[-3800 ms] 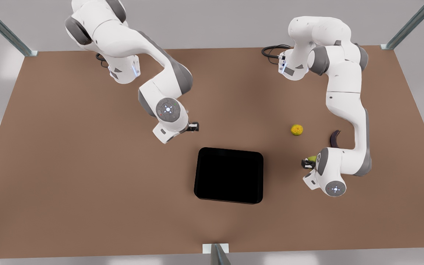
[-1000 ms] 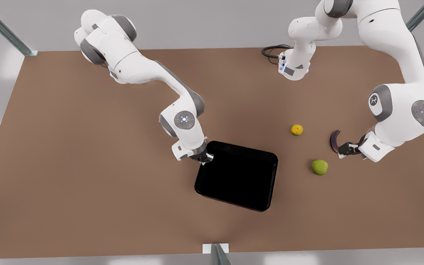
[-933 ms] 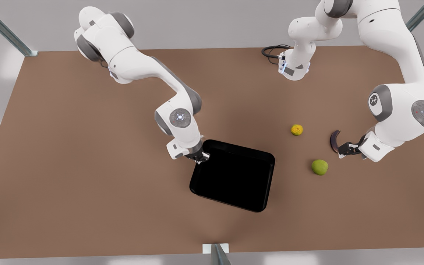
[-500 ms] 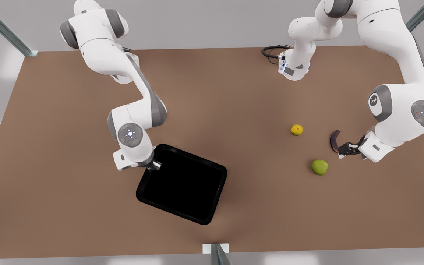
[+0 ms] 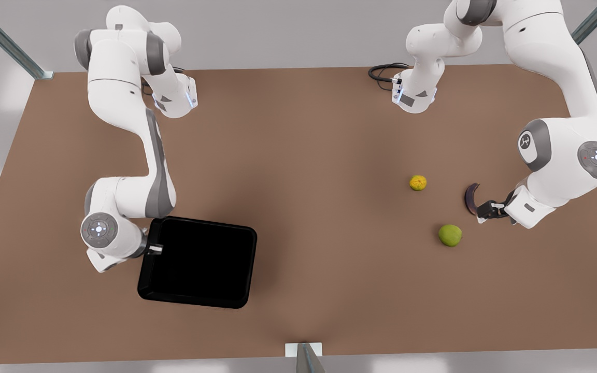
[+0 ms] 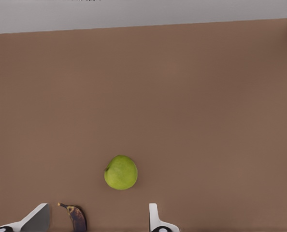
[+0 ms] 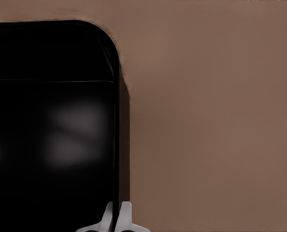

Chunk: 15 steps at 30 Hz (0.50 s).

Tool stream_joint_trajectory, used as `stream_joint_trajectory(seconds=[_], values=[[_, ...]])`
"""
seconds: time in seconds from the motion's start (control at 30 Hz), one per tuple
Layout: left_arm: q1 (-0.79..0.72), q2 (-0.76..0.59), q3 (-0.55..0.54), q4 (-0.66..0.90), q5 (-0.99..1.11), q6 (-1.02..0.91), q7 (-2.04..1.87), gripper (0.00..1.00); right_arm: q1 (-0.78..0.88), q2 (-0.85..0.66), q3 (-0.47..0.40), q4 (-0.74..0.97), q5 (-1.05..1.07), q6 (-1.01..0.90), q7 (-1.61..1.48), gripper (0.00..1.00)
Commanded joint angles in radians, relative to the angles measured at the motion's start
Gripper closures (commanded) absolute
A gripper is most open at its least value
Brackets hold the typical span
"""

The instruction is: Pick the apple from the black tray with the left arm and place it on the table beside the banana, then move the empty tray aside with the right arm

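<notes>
The right gripper [image 5: 154, 249] is pinched on the black tray [image 5: 197, 262]'s rim at the front view's left. The left gripper [image 5: 485, 210] hangs open by the banana [image 5: 470, 198], the apple [image 5: 450, 235] resting nearby on the table [image 5: 309, 155].

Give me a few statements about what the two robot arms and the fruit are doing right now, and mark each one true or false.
1. The apple lies in the black tray. False: it sits on the table, and the tray holds nothing.
2. The right tool is shut on the tray's rim. True: the right wrist view shows its fingers pinching the rim.
3. The left tool holds the banana. False: its fingers are open, and the banana lies on the table beside it.
4. The apple is greener than the bumpy orange-yellow fruit. True.
5. The tray lies toward the front view's left, far from the fruit. True.
</notes>
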State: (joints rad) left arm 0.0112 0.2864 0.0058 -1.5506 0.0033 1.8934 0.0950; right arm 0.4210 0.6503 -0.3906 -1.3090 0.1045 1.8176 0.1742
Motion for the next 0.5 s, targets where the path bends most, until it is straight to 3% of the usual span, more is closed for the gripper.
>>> stream_joint_trajectory(seconds=[0.0,0.17,0.23,0.3,0.33,0.4,0.47], values=[[-0.016,0.007,-0.004,0.014,0.109,0.001,-0.017,0.0,-0.004,0.011,-0.002,0.001,0.007,0.035,-0.599,0.93],[-0.028,0.034,0.0,0.075,0.049,-0.089,-0.024,0.0,-0.005,0.043,-0.004,-0.001,0.023,0.083,-0.61,0.9],[-0.037,-0.025,-0.004,-0.011,0.003,-0.163,-0.104,0.0,-0.005,0.052,-0.004,-0.001,0.024,0.089,-0.621,0.85],[-0.037,-0.065,-0.004,-0.046,-0.026,-0.165,-0.109,0.0,-0.005,0.052,-0.004,-0.001,0.023,0.089,-0.621,0.71],[-0.03,-0.062,0.003,-0.039,-0.025,-0.163,-0.101,0.0,-0.005,0.052,-0.004,-0.001,0.023,0.089,-0.621,0.59],[-0.028,-0.05,0.003,-0.016,-0.019,-0.163,-0.103,0.0,-0.004,0.052,-0.004,-0.001,0.024,0.089,-0.619,0.25],[-0.028,-0.044,0.002,-0.011,-0.016,-0.163,-0.106,0.0,-0.004,0.051,-0.004,-0.001,0.024,0.089,-0.618,0.18]])
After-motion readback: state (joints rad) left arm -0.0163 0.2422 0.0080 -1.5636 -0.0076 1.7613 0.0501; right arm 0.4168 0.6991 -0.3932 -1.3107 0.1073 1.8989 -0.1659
